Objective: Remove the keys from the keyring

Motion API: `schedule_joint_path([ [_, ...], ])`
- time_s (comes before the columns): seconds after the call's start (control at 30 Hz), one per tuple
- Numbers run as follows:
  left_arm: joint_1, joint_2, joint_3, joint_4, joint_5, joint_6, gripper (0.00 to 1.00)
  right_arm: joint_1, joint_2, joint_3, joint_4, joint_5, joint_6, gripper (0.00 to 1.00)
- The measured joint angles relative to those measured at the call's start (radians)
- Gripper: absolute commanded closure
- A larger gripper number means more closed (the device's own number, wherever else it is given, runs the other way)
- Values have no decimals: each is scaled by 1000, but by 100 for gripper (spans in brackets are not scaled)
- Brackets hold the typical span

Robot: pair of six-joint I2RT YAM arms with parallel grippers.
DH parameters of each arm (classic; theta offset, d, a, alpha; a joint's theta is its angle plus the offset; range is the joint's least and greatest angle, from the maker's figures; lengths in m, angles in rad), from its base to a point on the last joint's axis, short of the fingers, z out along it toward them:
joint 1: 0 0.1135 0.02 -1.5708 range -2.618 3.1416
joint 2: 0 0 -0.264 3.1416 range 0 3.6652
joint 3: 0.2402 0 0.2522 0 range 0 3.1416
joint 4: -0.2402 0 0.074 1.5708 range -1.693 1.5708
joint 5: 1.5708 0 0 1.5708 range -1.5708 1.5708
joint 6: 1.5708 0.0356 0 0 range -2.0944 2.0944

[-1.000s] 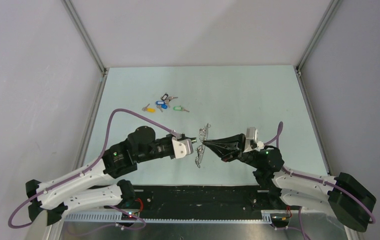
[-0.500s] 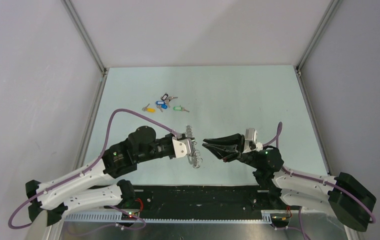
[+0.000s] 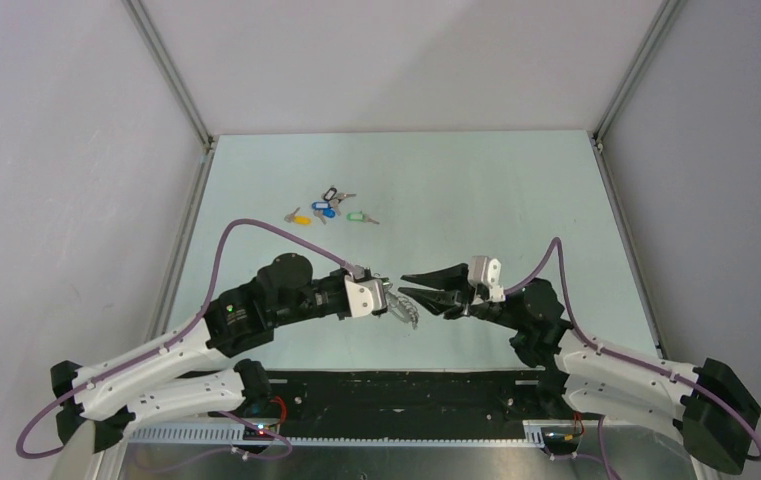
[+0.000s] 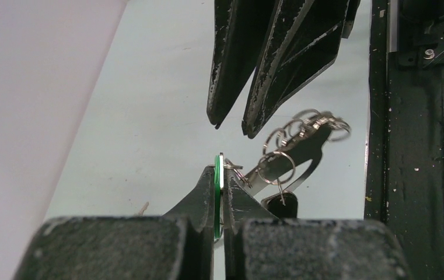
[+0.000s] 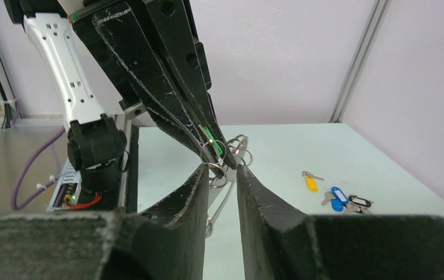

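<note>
My left gripper (image 3: 388, 299) is shut on a thin green flat piece (image 4: 217, 185) of the keyring and holds it above the table. A string of small silvery rings (image 4: 304, 127) and the grey strap loop (image 4: 301, 158) hang from it to the right. No separate silvery key can be made out in that bunch. My right gripper (image 3: 415, 292) is open, tip to tip with the left gripper. In the right wrist view its fingertips (image 5: 203, 170) stand either side of the left gripper's tip (image 5: 218, 156) and the rings (image 5: 238, 147). The strap (image 5: 222, 201) hangs below.
Loose keys with yellow (image 3: 301, 216), blue (image 3: 322, 210) and green (image 3: 355, 216) plastic tags lie on the pale green table (image 3: 476, 190) at the back left. They also show in the right wrist view (image 5: 337, 197). A black rail (image 3: 406, 390) runs along the near edge.
A second ago both grippers held the ring chain tip to tip. The right gripper let go and opened, the bunch swung down at the left gripper, and the right gripper stayed close to it.
</note>
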Motion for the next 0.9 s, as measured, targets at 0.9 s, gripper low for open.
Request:
schedule_joint_path([
  [0.9, 0, -1, 0, 0, 6, 0, 100, 15, 79, 162, -330, -133, -128, 82],
])
